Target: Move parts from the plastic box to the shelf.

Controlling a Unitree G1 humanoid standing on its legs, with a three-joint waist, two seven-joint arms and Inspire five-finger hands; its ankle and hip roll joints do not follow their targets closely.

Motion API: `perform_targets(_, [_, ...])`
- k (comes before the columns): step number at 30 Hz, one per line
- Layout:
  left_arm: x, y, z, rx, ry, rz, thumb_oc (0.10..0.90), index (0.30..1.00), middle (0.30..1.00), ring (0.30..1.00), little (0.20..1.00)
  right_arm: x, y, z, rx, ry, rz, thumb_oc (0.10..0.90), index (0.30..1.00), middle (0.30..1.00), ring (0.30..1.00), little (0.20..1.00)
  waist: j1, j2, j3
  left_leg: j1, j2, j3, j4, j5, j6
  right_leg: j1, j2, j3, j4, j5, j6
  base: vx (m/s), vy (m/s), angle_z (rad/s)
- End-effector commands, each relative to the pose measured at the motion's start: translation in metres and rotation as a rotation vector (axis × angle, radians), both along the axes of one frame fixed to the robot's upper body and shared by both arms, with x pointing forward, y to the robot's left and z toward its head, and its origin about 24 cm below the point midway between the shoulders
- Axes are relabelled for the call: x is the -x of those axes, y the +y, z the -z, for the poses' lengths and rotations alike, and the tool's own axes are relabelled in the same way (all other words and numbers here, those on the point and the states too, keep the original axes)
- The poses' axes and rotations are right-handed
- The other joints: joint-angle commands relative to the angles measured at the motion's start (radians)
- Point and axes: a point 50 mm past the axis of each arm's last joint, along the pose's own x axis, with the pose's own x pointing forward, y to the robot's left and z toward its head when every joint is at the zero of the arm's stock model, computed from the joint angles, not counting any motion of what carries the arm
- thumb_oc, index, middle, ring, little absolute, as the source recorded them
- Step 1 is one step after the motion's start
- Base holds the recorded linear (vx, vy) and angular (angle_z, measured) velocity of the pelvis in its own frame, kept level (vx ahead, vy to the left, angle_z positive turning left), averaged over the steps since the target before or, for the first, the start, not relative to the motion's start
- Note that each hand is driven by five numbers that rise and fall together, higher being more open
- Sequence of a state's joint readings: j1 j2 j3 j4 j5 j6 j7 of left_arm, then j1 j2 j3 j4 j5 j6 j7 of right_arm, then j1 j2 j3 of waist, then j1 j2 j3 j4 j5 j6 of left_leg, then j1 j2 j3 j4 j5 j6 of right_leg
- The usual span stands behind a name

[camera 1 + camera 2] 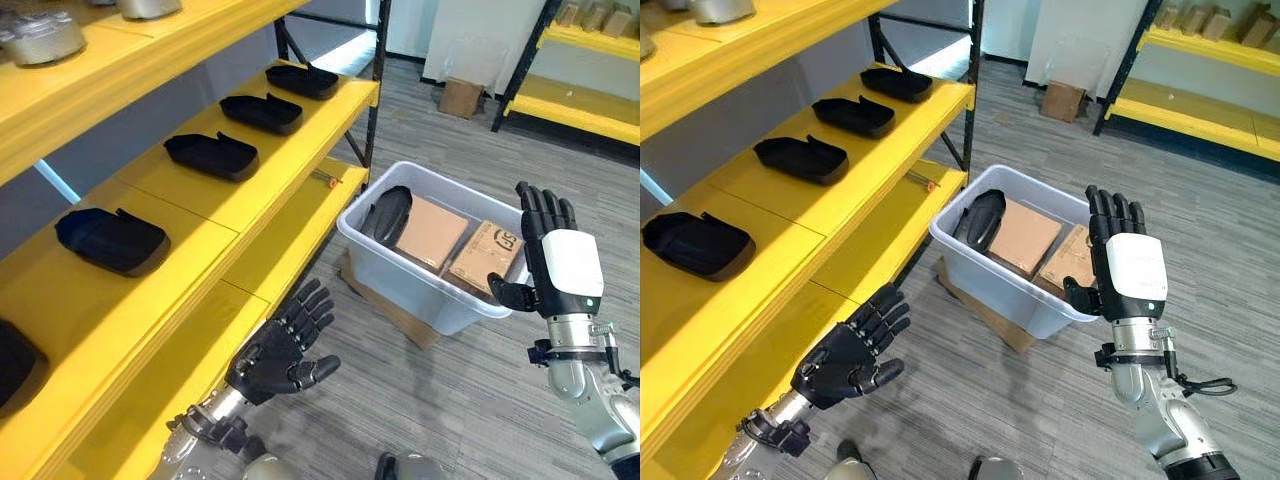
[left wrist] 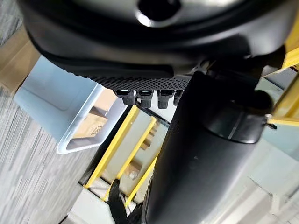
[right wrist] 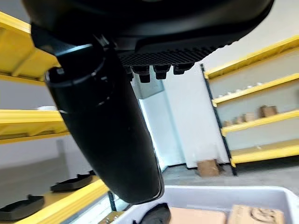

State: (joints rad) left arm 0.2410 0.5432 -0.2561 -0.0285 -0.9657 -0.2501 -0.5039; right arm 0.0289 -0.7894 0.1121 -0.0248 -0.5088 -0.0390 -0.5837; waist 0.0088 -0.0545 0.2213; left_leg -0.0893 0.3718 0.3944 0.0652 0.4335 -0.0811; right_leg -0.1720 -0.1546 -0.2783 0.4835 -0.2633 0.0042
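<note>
A translucent plastic box (image 1: 400,275) stands on the floor beside the yellow shelf (image 1: 220,215). Inside it lie one black part (image 1: 387,214) and cardboard boxes (image 1: 432,232). Several black parts rest in a row on the shelf's middle level, among them one near me (image 1: 110,240) and one further along (image 1: 211,155). My right hand (image 1: 560,255) is raised upright at the box's right rim, fingers straight, holding nothing. My left hand (image 1: 285,345) hovers low in front of the shelf's lower level, fingers spread and empty.
Round metal parts (image 1: 42,38) sit on the shelf's top level. A flat cardboard sheet (image 1: 385,308) lies under the box. Another yellow rack (image 1: 580,70) and a small carton (image 1: 461,97) stand across the grey floor.
</note>
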Motion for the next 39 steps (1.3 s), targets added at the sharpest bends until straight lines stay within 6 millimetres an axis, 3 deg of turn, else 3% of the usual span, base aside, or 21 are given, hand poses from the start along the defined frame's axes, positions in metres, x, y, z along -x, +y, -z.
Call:
perform_targets(1, [-0.018, -0.002, -0.053, 0.059, -0.294, -0.054, 0.9, 1.0, 1.0, 1.0, 1.0, -0.007, -0.005, -0.047, -0.034, -0.278, 0.004, 0.9, 1.0, 1.0, 1.0, 1.0, -0.018, 0.011, -0.017, 0.025, 0.039, -0.089, 0.273, -0.322, -0.075, 0.152, 0.087, -0.01, -0.299, 0.119, 0.01, 0.08, -0.152, -0.34])
perform_targets(4, [-0.017, -0.001, -0.052, 0.04, -0.286, -0.044, 0.9, 1.0, 1.0, 1.0, 1.0, -0.007, -0.001, -0.038, -0.07, -0.239, -0.013, 0.9, 1.0, 1.0, 1.0, 1.0, -0.007, 0.017, -0.012, -0.003, -0.038, -0.07, 0.246, -0.356, -0.055, 0.187, 0.111, -0.007, -0.358, 0.135, 0.011, 0.13, -0.138, -0.25])
perform_targets(6, [-0.017, 0.001, -0.05, 0.037, -0.281, -0.039, 0.9, 1.0, 1.0, 1.0, 1.0, -0.005, 0.002, -0.031, -0.121, -0.207, -0.034, 0.9, 1.0, 1.0, 1.0, 1.0, -0.001, 0.032, -0.009, -0.036, -0.085, -0.073, 0.159, -0.328, -0.055, 0.213, 0.121, 0.005, -0.375, 0.135, 0.017, 0.19, 0.003, -0.3])
perform_targets(8, [-0.017, 0.001, -0.05, 0.044, -0.28, -0.04, 0.9, 1.0, 1.0, 1.0, 1.0, -0.004, 0.003, -0.03, -0.139, -0.201, -0.042, 0.9, 1.0, 1.0, 1.0, 1.0, 0.001, 0.036, -0.009, -0.044, -0.096, -0.079, 0.131, -0.317, -0.054, 0.218, 0.122, 0.009, -0.373, 0.133, 0.019, 0.19, 0.044, 0.0])
perform_targets(9, [-0.017, 0.002, -0.05, 0.056, -0.275, -0.042, 0.9, 1.0, 1.0, 1.0, 1.0, -0.001, 0.008, -0.025, -0.184, -0.182, -0.063, 0.9, 1.0, 1.0, 1.0, 1.0, 0.007, 0.049, -0.006, -0.072, -0.122, -0.099, 0.073, -0.285, -0.051, 0.229, 0.129, 0.024, -0.365, 0.127, 0.021, 0.22, 0.052, -0.02])
perform_targets(14, [-0.012, -0.001, -0.044, 0.065, -0.252, -0.029, 0.9, 1.0, 1.0, 1.0, 1.0, 0.003, 0.03, -0.011, -0.256, -0.11, -0.142, 0.9, 1.0, 1.0, 1.0, 1.0, 0.03, 0.068, 0.009, -0.122, -0.155, -0.125, -0.016, -0.21, -0.049, 0.258, 0.163, 0.057, -0.342, 0.111, 0.015, 0.29, 0.041, -0.24])
perform_targets(21, [-0.002, 0.004, -0.035, 0.07, -0.218, -0.054, 0.9, 1.0, 1.0, 1.0, 1.0, 0.017, 0.055, 0.003, -0.266, -0.008, -0.292, 0.9, 1.0, 1.0, 1.0, 1.0, 0.049, 0.077, 0.043, -0.146, -0.166, -0.171, -0.089, -0.184, -0.05, 0.275, 0.208, 0.116, -0.246, 0.054, 0.013, 0.36, 0.079, -0.59])
perform_targets(24, [-0.002, 0.006, -0.035, 0.065, -0.219, -0.07, 0.9, 1.0, 1.0, 1.0, 1.0, 0.017, 0.064, 0.0, -0.268, 0.004, -0.345, 0.9, 1.0, 1.0, 1.0, 1.0, 0.053, 0.07, 0.044, -0.125, -0.176, -0.17, -0.068, -0.232, -0.028, 0.263, 0.226, 0.118, -0.204, 0.032, 0.013, 0.4, 0.098, -0.73])
perform_targets(26, [-0.005, 0.005, -0.037, 0.023, -0.235, -0.048, 0.9, 1.0, 1.0, 1.0, 1.0, 0.015, 0.071, 0.005, -0.319, 0.039, -0.358, 0.9, 1.0, 1.0, 1.0, 1.0, 0.071, 0.045, 0.048, -0.127, -0.198, -0.21, 0.044, -0.306, 0.006, 0.234, 0.248, 0.117, -0.143, -0.003, 0.004, 0.68, 0.178, -0.39])
perform_targets(27, [-0.004, 0.005, -0.036, -0.019, -0.246, -0.031, 0.9, 1.0, 1.0, 1.0, 1.0, 0.014, 0.073, 0.012, -0.367, 0.067, -0.353, 0.9, 1.0, 1.0, 1.0, 1.0, 0.083, 0.03, 0.047, -0.127, -0.228, -0.244, 0.105, -0.372, 0.027, 0.225, 0.248, 0.119, -0.116, -0.021, 0.006, 0.54, 0.2, -0.32])
perform_targets(31, [0.0, 0.015, -0.035, 0.004, -0.226, -0.067, 0.9, 1.0, 1.0, 1.0, 1.0, 0.017, 0.078, 0.016, -0.375, 0.081, -0.383, 0.9, 1.0, 1.0, 1.0, 1.0, 0.097, 0.006, 0.028, -0.101, -0.292, -0.254, 0.149, -0.464, 0.076, 0.222, 0.226, 0.106, -0.066, -0.024, 0.038, 0.39, 0.206, -0.28])
perform_targets(32, [0.0, 0.018, -0.035, -0.013, -0.229, -0.068, 0.9, 1.0, 1.0, 1.0, 1.0, 0.017, 0.079, 0.016, -0.368, 0.074, -0.387, 0.9, 1.0, 1.0, 1.0, 1.0, 0.102, -0.003, 0.017, -0.097, -0.316, -0.242, 0.154, -0.488, 0.093, 0.221, 0.218, 0.094, -0.049, -0.006, 0.054, 0.27, 0.183, -0.18])
perform_targets(34, [-0.002, 0.02, -0.035, -0.044, -0.23, -0.072, 0.9, 1.0, 1.0, 1.0, 1.0, 0.011, 0.083, 0.013, -0.368, 0.059, -0.384, 0.9, 1.0, 1.0, 1.0, 1.0, 0.12, -0.035, -0.008, -0.087, -0.384, -0.202, 0.141, -0.535, 0.138, 0.227, 0.213, 0.081, 0.03, 0.13, 0.132, 0.27, 0.2, -0.06])
perform_targets(36, [-0.005, 0.02, -0.034, -0.033, -0.226, -0.067, 0.9, 1.0, 1.0, 1.0, 1.0, 0.007, 0.087, 0.012, -0.383, 0.041, -0.38, 0.9, 1.0, 1.0, 1.0, 1.0, 0.133, -0.051, -0.015, -0.076, -0.419, -0.183, 0.127, -0.552, 0.166, 0.225, 0.225, 0.076, 0.117, 0.253, 0.191, 0.15, 0.123, -0.1])
perform_targets(38, [-0.007, 0.017, -0.035, -0.054, -0.23, -0.068, 0.9, 1.0, 1.0, 1.0, 1.0, 0.0, 0.094, 0.011, -0.391, 0.022, -0.384, 0.9, 1.0, 1.0, 1.0, 1.0, 0.139, -0.044, -0.024, -0.044, -0.429, -0.167, 0.1, -0.565, 0.187, 0.153, 0.263, 0.089, 0.216, 0.366, 0.238, 0.17, 0.068, -0.31])
perform_targets(39, [-0.01, 0.016, -0.036, -0.047, -0.22, -0.08, 0.9, 1.0, 1.0, 1.0, 1.0, -0.002, 0.1, 0.014, -0.392, 0.021, -0.384, 0.9, 1.0, 1.0, 1.0, 1.0, 0.13, -0.035, -0.021, -0.009, -0.434, -0.172, 0.082, -0.572, 0.186, 0.098, 0.229, 0.082, 0.239, 0.339, 0.235, 0.18, 0.017, -0.42])
